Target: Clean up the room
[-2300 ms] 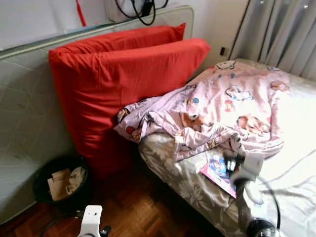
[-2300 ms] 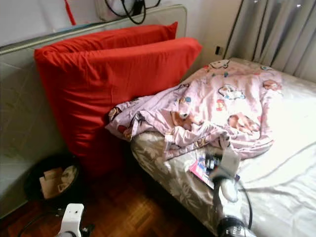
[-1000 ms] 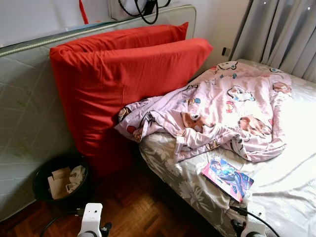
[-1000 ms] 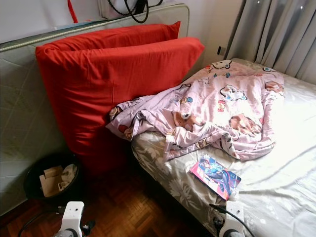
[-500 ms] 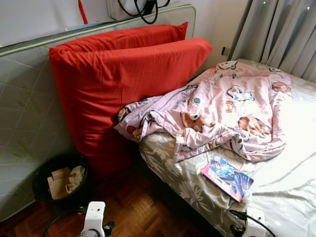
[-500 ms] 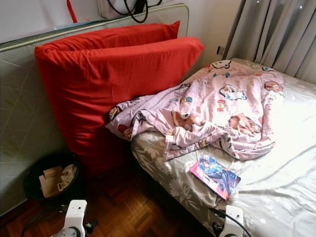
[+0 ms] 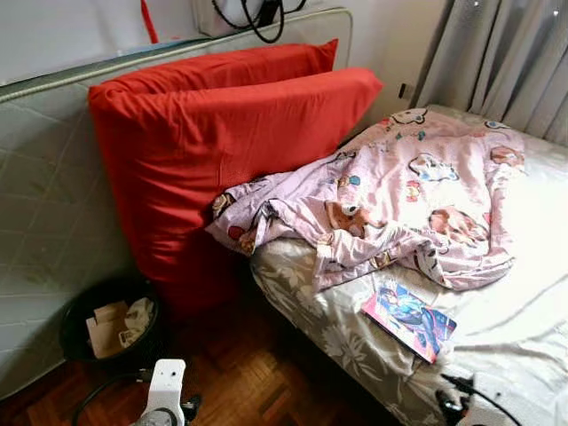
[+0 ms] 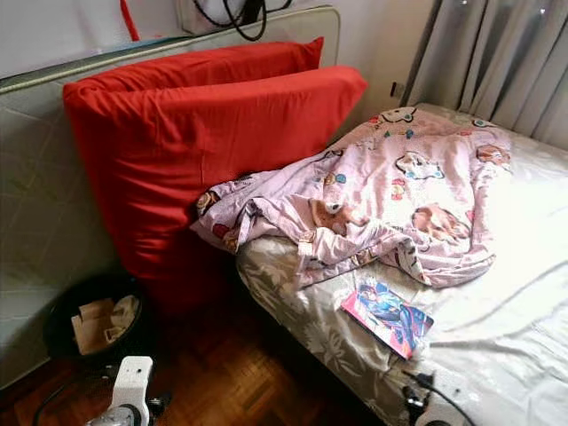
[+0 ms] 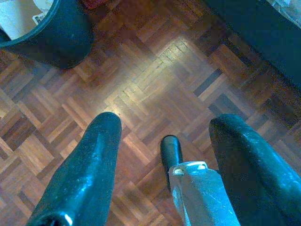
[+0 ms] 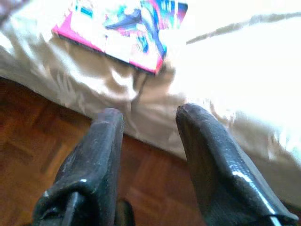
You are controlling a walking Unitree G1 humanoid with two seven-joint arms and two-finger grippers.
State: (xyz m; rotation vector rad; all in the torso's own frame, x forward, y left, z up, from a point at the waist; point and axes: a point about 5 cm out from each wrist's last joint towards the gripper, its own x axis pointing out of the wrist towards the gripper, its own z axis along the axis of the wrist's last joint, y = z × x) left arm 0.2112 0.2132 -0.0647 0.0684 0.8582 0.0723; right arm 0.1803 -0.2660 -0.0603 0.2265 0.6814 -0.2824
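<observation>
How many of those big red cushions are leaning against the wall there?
2: the front red cushion stands on the floor beside the bed; the back red cushion leans behind it, mostly hidden. More could be hidden.

Pink-edged comic book (image 7: pixel 409 319) lies flat, cover up, on bed (image 7: pixel 532 293) nr crumpled cartoon blanket (image 7: pixel 399 200).

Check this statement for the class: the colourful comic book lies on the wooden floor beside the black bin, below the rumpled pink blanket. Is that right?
Not quite. The colourful comic book lies on the bed, near its edge, not on the wooden floor. It does sit just below the rumpled pink blanket. The black bin stands well apart, on the floor by the red cushions. The left eye view shows this.
</observation>
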